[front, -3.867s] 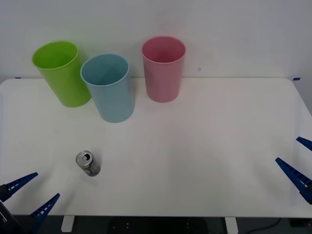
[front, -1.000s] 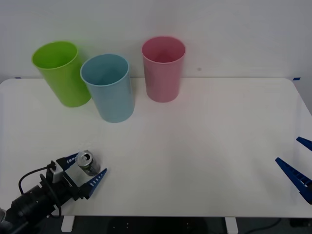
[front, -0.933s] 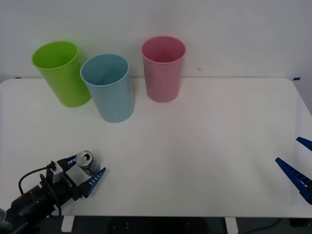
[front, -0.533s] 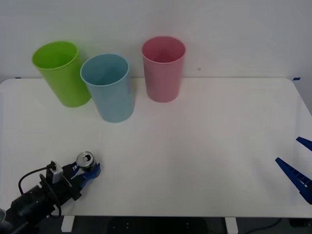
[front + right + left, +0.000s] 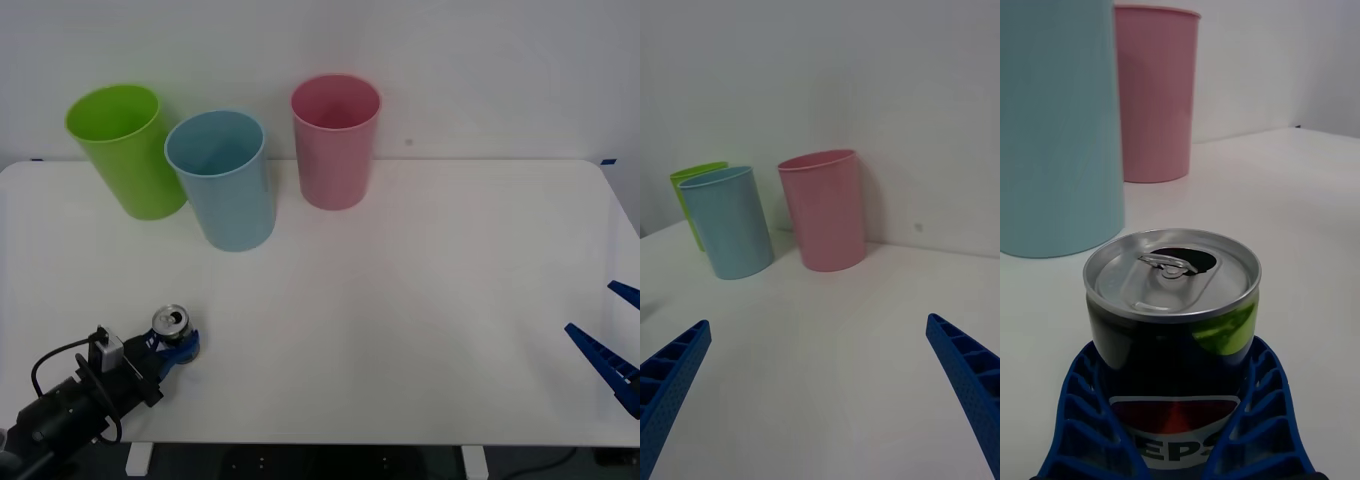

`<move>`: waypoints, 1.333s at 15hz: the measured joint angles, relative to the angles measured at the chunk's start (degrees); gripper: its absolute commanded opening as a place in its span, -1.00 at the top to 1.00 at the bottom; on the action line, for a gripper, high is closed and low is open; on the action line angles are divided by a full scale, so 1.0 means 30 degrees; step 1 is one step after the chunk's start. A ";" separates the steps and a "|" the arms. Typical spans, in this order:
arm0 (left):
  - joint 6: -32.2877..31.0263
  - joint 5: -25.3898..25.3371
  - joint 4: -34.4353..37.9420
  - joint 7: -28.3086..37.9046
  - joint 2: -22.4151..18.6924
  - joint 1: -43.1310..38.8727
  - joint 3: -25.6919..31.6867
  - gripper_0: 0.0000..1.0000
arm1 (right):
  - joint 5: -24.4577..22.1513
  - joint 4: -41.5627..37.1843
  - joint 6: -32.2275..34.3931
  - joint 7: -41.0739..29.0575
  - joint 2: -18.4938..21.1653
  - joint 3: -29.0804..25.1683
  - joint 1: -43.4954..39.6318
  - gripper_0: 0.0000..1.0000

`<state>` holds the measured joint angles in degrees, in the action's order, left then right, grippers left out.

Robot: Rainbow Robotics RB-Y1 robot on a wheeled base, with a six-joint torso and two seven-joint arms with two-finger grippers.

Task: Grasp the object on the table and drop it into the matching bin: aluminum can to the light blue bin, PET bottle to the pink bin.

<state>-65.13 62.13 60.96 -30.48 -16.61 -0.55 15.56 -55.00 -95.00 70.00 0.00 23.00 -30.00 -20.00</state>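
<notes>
Gripping the can point(image 5: 173, 324) at the near left of the surface point(image 5: 420, 300), the left hand point(image 5: 170, 348) pinches its dark label, where "EPS" reads in dark letters on a white band below a red field. Right hand point(image 5: 612, 345) waits spread, near right.

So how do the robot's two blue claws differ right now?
The left gripper is shut on the can at the table's near left; the right gripper is open and holds nothing, out at the table's right edge. Both have blue ribbed fingers.
</notes>
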 measured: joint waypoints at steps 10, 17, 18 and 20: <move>0.0093 -0.1136 0.4685 0.3179 0.0000 -0.1366 0.0401 1.00 | 0.0000 0.0000 0.0000 0.0003 0.0000 0.0000 0.0000 -1.00; 0.1303 -0.1167 0.9048 0.6506 -0.0001 -0.2780 0.0757 1.00 | 0.0000 0.0000 0.0000 0.0001 0.0000 0.0000 0.0000 -1.00; 0.1582 -0.1176 0.9486 0.6688 -0.0001 -0.2896 0.0759 1.00 | 0.0000 0.0000 0.0000 0.0002 0.0000 0.0000 0.0000 -1.00; 0.1978 -0.1353 1.0189 0.6999 -0.0001 -0.2948 0.0749 1.00 | 0.0000 0.0000 0.0000 0.0001 0.0000 0.0000 0.0000 -1.00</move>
<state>-59.20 58.07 91.52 -9.49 -16.61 -9.40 17.81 -55.00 -95.00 70.00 0.00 23.00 -30.00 -20.00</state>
